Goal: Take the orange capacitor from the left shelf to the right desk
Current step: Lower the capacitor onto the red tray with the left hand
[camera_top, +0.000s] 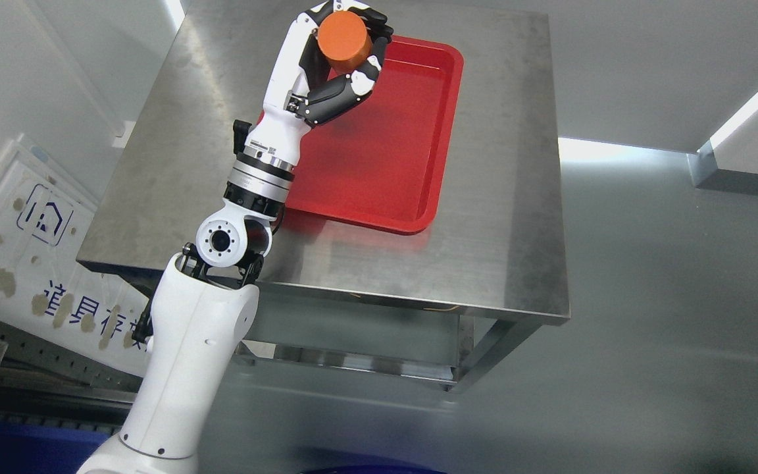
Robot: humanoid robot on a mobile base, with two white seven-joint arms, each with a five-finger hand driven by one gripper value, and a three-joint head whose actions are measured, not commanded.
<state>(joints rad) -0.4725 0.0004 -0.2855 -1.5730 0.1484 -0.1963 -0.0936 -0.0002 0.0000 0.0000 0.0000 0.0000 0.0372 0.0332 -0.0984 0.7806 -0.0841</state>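
Note:
My left hand [346, 49] reaches in from the lower left and is shut on the orange capacitor [344, 41], a short orange cylinder. The black fingers [336, 99] wrap around its sides. The hand holds it above the far left part of the red tray [418, 131], which lies on the steel desk [504, 217]. I cannot tell how high the capacitor is above the tray. The right arm is out of view.
The steel desk has a lower shelf and legs [478, 368] at its near edge. A white signboard with blue print [30, 250] leans at the left. Blue bins [24, 447] show at the bottom left. Grey floor [682, 296] lies to the right.

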